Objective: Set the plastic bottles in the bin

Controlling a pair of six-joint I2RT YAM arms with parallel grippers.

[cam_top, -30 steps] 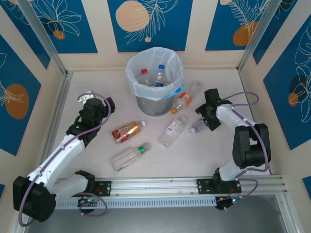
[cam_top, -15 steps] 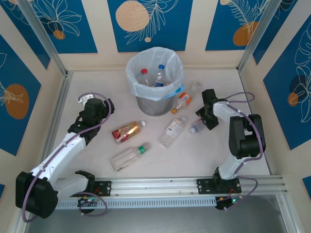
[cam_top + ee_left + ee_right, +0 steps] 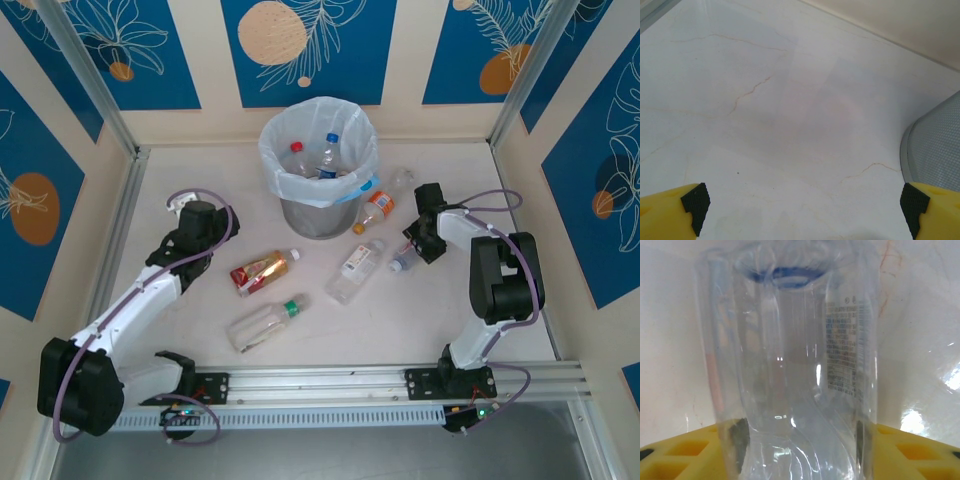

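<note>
The bin [image 3: 292,212], grey metal with a white bag liner, stands at the back centre with a few plastic bottles [image 3: 322,156] inside. On the table lie a red-labelled bottle [image 3: 258,272], a green-capped one [image 3: 265,322], a white-labelled one [image 3: 356,268], an orange one [image 3: 374,211] and a clear one [image 3: 398,181]. My right gripper [image 3: 412,250] is shut on a small clear blue-capped bottle [image 3: 790,365], with yellow fingers [image 3: 680,450] pressed to both its sides. My left gripper [image 3: 207,222] is open over bare table left of the bin [image 3: 935,145].
Walls enclose the table on the left, back and right. An aluminium rail [image 3: 400,380] runs along the near edge by the arm bases. Open table lies left of the bin, under the left gripper [image 3: 805,205].
The right gripper's jaws have closed onto the small blue-capped bottle. The left arm has shifted slightly to the right, its jaws staying wide.
</note>
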